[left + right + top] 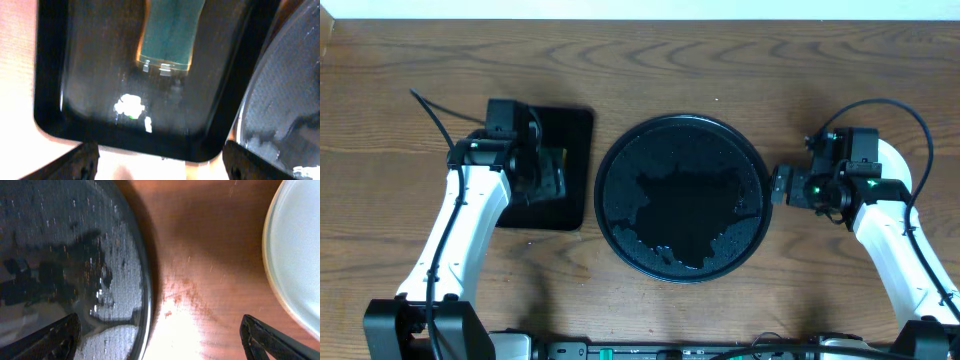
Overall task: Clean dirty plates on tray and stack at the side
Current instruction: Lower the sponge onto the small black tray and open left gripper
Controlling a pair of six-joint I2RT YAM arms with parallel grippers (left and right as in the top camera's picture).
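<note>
The round black tray (680, 262) lies at the table's middle, wet, with no plate on it; it also shows in the right wrist view (75, 245) and in the left wrist view (290, 90). A pale plate (898, 158) lies at the far right, mostly hidden under my right arm. The right wrist view shows a pale aqua plate (297, 255) with a yellowish edge below it; how many are stacked I cannot tell. My right gripper (779, 187) (160, 340) is open and empty between tray and plate. My left gripper (546, 172) (160, 162) is open and empty over the rectangular tray.
A smaller rectangular black tray (575, 150) (75, 75) lies left of the round tray. A green sponge (169, 32) with a yellow edge rests in it, with white foam specks (131, 106) beside it. The rest is bare wood table.
</note>
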